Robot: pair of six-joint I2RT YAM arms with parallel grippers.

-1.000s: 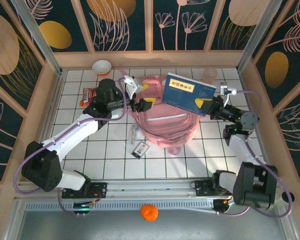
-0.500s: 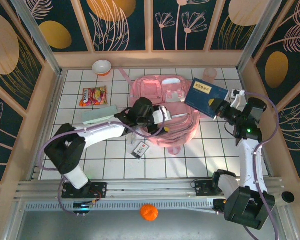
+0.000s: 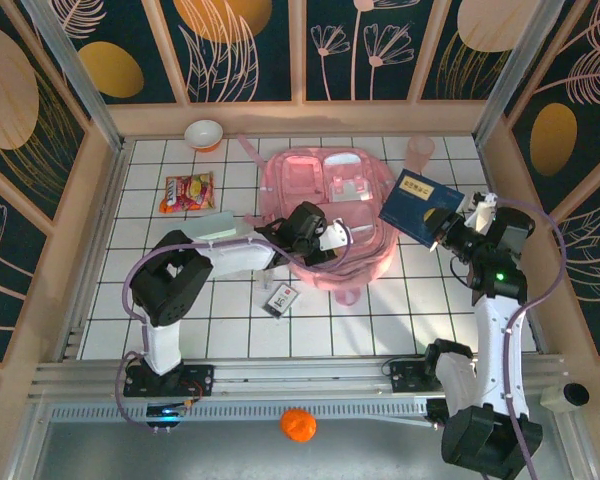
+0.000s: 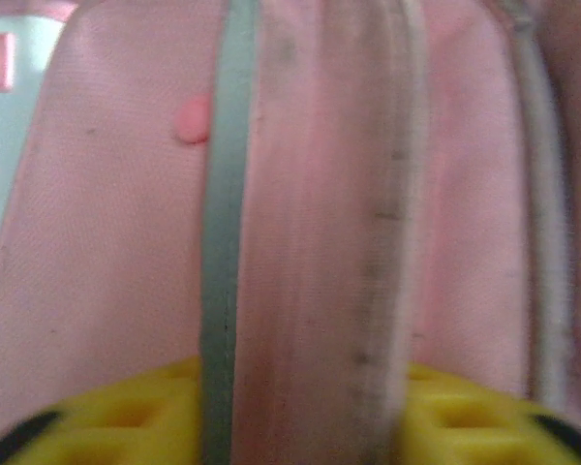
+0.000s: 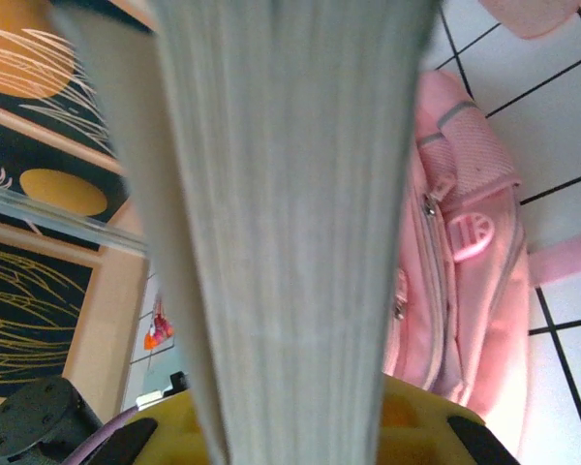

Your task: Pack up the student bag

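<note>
Flanking student bag: bowl, cup, book

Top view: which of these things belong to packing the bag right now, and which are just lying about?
In the job:
student bag
blue book, clamped in the right gripper
left gripper, pinching a fold of the bag

Lying about for now:
bowl
snack packet
pink cup
pale green flat item
small dark box
orange ball
</note>
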